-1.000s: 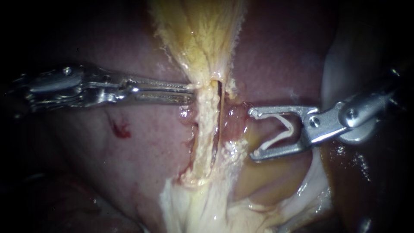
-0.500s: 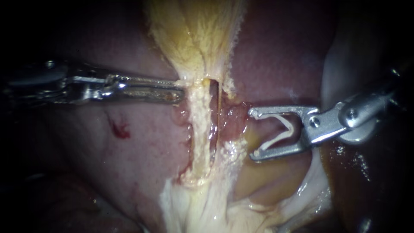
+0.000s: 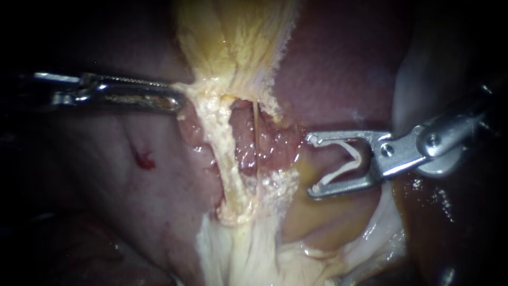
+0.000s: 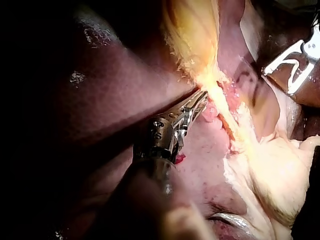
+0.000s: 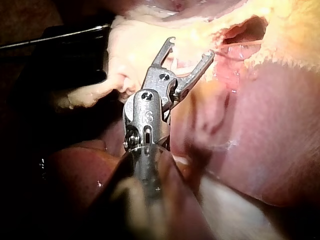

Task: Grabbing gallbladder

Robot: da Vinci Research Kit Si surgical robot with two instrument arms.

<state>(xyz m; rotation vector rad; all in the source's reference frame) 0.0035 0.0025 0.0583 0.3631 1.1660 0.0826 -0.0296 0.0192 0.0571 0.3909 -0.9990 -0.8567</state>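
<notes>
Two tools are in view over the tissue. My left tool (image 3: 175, 100) enters from the left. Its jaws are clamped together on the pale, frayed edge at the narrow lower end of the gallbladder (image 3: 233, 37). The gallbladder shows as a yellow body at the top centre of the endoscope view, and its gripped edge is drawn out toward the left.

Below the grip, a pale band (image 3: 225, 153) runs down to a white mass of tissue (image 3: 238, 254). Beside the band lies a wet pink pocket (image 3: 272, 151), crossed from top to bottom by a thin yellow strand (image 3: 256, 135).

My right tool (image 3: 311, 165) enters from the right. Its jaws stand wide apart with a white clip (image 3: 338, 172) seated between them, one leg against each jaw. The tips sit just beside the pink pocket, apart from the strand.

The liver (image 3: 132, 206) lies around and behind all of this, with a small red mark (image 3: 144, 159) on its surface below the left tool.
</notes>
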